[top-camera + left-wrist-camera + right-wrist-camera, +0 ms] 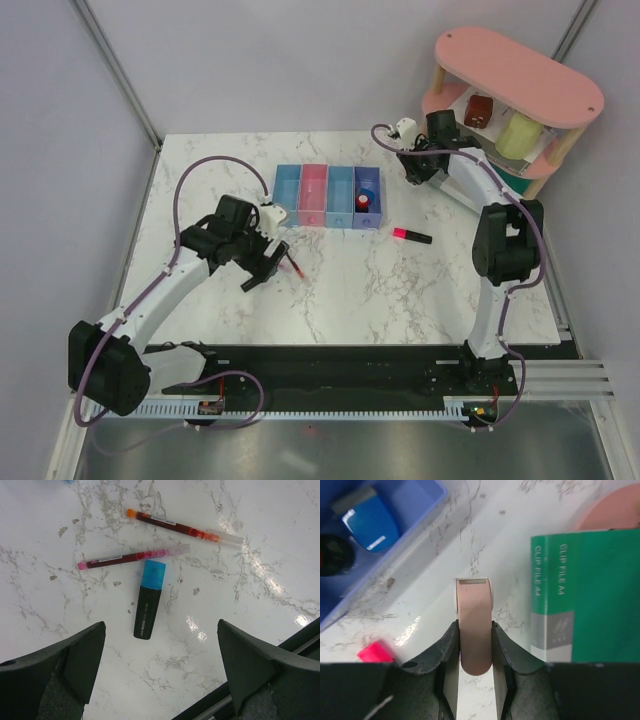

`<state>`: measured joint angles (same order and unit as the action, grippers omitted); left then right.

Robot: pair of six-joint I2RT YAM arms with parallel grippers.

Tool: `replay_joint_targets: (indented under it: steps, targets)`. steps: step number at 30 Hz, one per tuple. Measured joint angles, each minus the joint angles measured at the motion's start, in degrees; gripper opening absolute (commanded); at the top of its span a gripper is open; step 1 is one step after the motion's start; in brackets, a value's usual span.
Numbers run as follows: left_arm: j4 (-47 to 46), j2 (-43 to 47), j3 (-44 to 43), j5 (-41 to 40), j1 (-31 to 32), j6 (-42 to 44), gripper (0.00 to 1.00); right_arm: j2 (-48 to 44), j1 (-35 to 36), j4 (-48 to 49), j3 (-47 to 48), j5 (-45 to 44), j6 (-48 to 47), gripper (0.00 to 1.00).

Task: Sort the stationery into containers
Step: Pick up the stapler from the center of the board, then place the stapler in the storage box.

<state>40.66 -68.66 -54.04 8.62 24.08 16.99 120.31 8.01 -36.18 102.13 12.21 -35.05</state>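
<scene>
The left hand (161, 660) hangs spread over the counter (60, 605). The blue-capped marker (148, 602) lies ahead at 12 o'clock, its long axis running 12 to 6, cap far. A red pen (132, 557) lies crosswise just beyond the cap. The right hand (475, 645) pinches a pinkish stapler (474, 610), with the darker blue bin (405, 540) at 10 o'clock and a green box (590, 590) at 3.

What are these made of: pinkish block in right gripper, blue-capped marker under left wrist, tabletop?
Pinkish block: matte, rounded end, no glare; probably plastic stapler. Blue-capped marker: smooth black barrel, printed label; likely hard plastic. Tabletop: glossy white, grey veins, bright reflections; marble or marble-look laminate, can't tell which.
</scene>
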Motion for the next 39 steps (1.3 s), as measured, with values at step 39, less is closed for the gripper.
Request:
replay_joint_targets:
  steps: [39]
  targets:
    - [7.28,7.17,-0.02,-5.53,-0.28,3.87,1.00,9.22,25.79,0.66,18.40,3.80,7.04,0.16]
